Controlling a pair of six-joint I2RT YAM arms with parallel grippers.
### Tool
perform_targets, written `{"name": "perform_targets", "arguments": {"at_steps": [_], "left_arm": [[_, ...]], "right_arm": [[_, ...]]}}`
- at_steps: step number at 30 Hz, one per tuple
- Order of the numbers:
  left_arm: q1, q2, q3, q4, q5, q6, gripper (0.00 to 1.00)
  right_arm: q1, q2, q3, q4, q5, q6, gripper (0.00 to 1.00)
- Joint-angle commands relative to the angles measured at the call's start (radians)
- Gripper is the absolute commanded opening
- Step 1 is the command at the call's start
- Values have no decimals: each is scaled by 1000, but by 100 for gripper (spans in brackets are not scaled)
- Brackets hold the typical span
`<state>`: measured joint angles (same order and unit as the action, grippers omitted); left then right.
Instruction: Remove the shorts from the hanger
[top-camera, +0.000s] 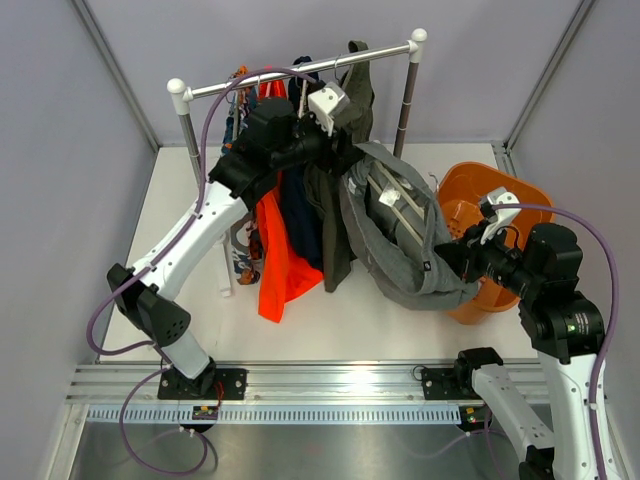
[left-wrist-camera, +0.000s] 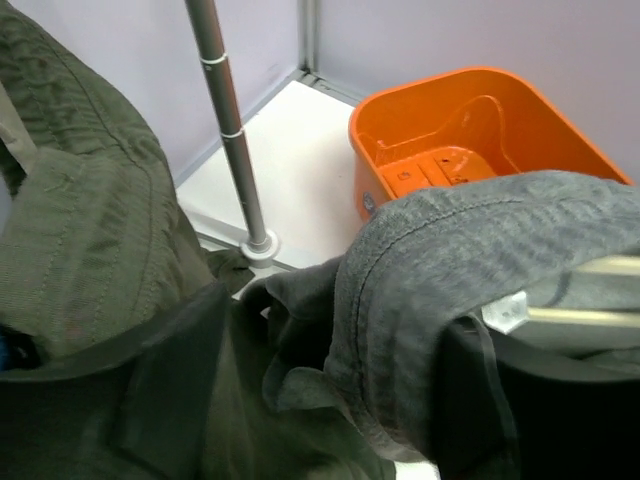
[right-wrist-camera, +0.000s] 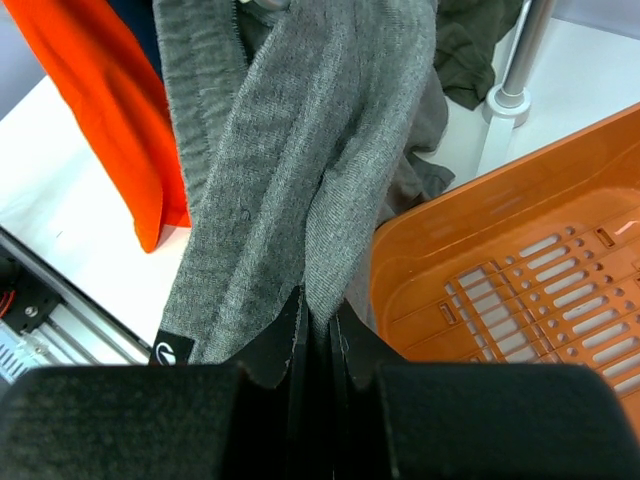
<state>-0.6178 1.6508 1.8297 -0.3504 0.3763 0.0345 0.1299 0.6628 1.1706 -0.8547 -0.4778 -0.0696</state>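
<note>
centre-right of top view: grey shorts, slung from under the rack rail down toward the orange basket at right. pinched at lower end by r gripper, fingers clenched tight on the cloth, basket just beside. l gripper upper centre by the rail, fingers spread wide, gripping nothing; grey cloth draped over one. olive shorts hanging just left of the grey pair.
</note>
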Motion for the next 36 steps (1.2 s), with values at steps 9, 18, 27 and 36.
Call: {"name": "perform_targets", "arguments": {"at_steps": [9,18,27,36], "left_arm": [[-66,35,115,7,-528,111,0],[35,7,195,-1,-689,88,0],[44,-17,212,4,-732,82,0],[46,-32,235,17,-689,64,0]], "right_arm": [[-4,-32,67,-3,-97,-68,0],[-4,-117,-11,-96,-24,-268,0],[-4,-111,-45,-156,99,-298,0],[-4,-19,-62,-263,188,-522,0]]}}
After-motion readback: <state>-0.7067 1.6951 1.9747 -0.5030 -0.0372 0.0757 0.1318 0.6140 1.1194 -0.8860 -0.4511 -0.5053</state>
